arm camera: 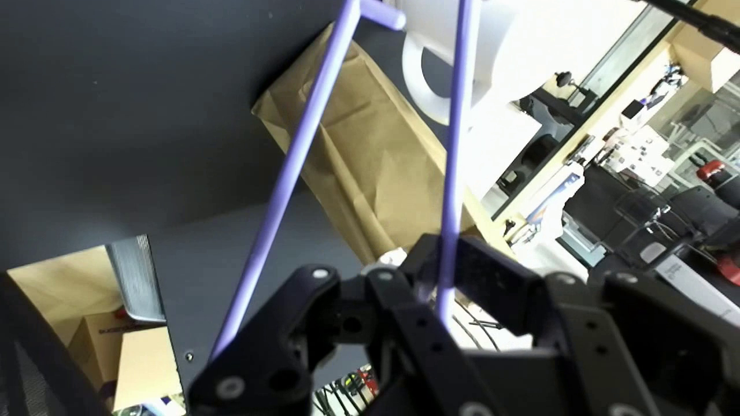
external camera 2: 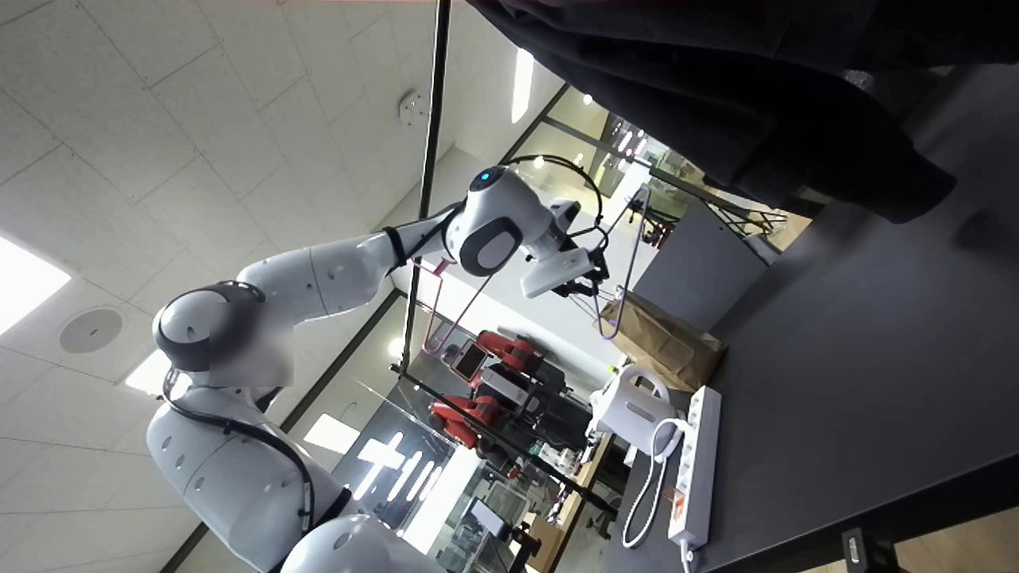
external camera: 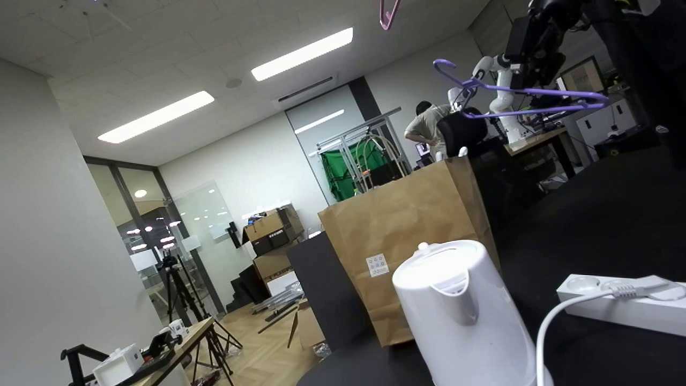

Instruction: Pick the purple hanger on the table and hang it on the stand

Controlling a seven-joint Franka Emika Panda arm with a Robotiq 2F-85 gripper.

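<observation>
The purple hanger (external camera: 546, 92) is in the air above the black table (external camera: 584, 225), roughly level in an exterior view with its hook to the left. It also shows in an exterior view (external camera 2: 631, 267). In the wrist view two of its rods (arm camera: 455, 127) run up the picture. My gripper (arm camera: 442, 254) is shut on one rod; it also shows in an exterior view (external camera 2: 589, 277). A black stand pole (external camera 2: 431, 143) stands behind the arm. A pink hanger (external camera 2: 436, 310) is near it and partly shows at the top of an exterior view (external camera: 388, 16).
On the table stand a brown paper bag (external camera: 407, 220), a white kettle (external camera: 461, 311) and a white power strip (external camera 2: 694, 477) with a white cable. The bag lies below the gripper in the wrist view (arm camera: 376, 167). A large dark cloth-like shape (external camera 2: 716, 103) fills an upper corner.
</observation>
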